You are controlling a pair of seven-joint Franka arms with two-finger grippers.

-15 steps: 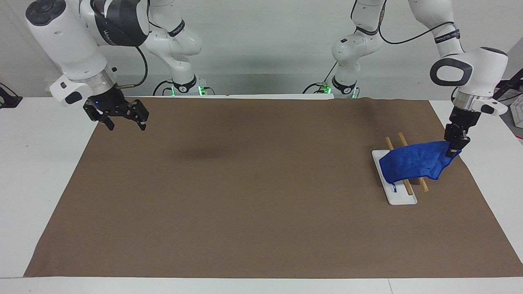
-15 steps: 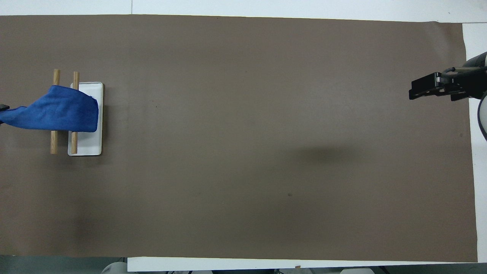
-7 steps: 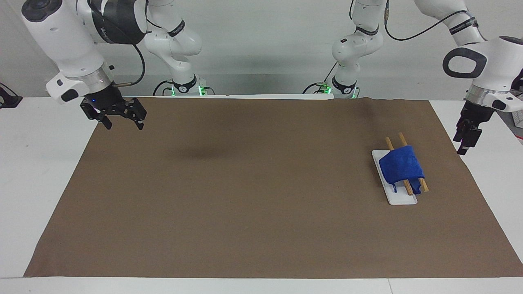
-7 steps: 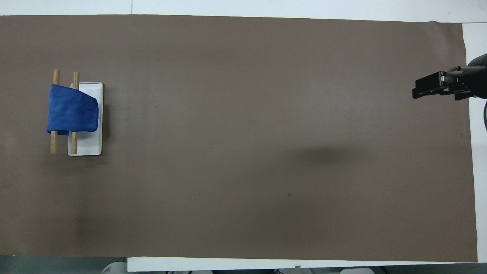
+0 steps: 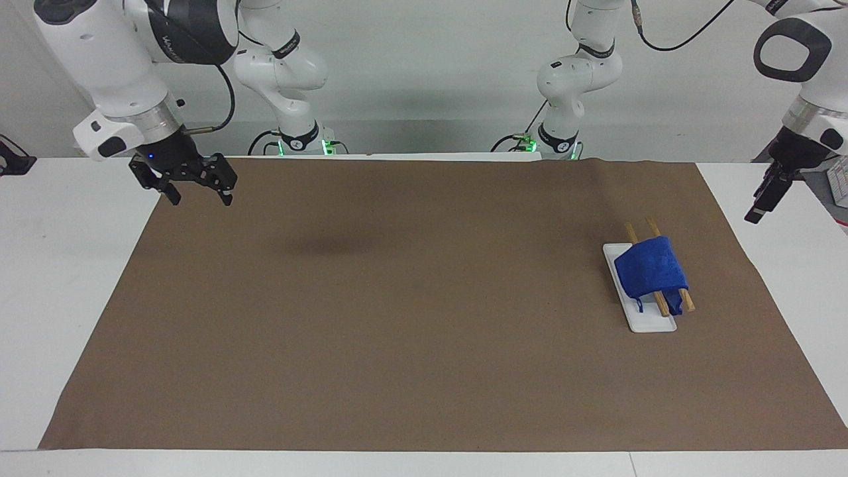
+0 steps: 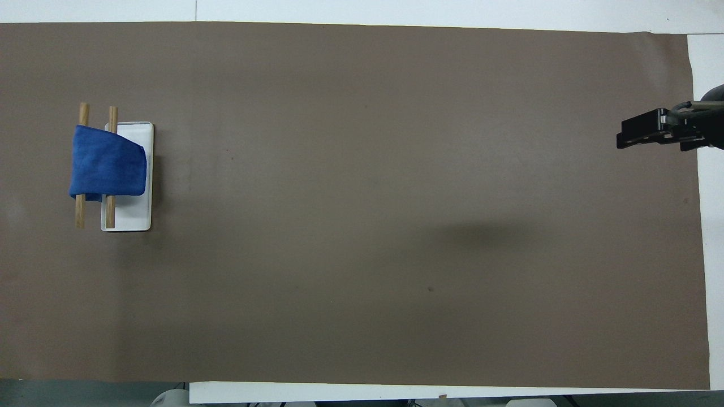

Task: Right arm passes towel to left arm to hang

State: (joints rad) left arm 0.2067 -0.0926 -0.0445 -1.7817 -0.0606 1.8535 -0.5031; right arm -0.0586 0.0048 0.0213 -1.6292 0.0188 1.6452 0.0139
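Observation:
The blue towel (image 5: 652, 269) hangs draped over the two wooden rods (image 5: 686, 302) of a small rack with a white base (image 5: 648, 322), near the left arm's end of the brown mat. It also shows in the overhead view (image 6: 107, 168). No gripper touches it. My left gripper (image 5: 756, 213) is empty and raised over the white table edge beside the mat, well apart from the rack. It is out of the overhead view. My right gripper (image 5: 200, 197) is open and empty, with its blue light on, and hangs over the mat's corner at the right arm's end (image 6: 639, 131).
The brown mat (image 5: 397, 318) covers most of the white table (image 5: 59, 278). The rack's base (image 6: 136, 217) and rods (image 6: 80, 213) are the only objects standing on it.
My left gripper let go of the towel, then rose and drew away from the rack. The freed towel end dropped over the rods. My right gripper drifted slightly toward its own end.

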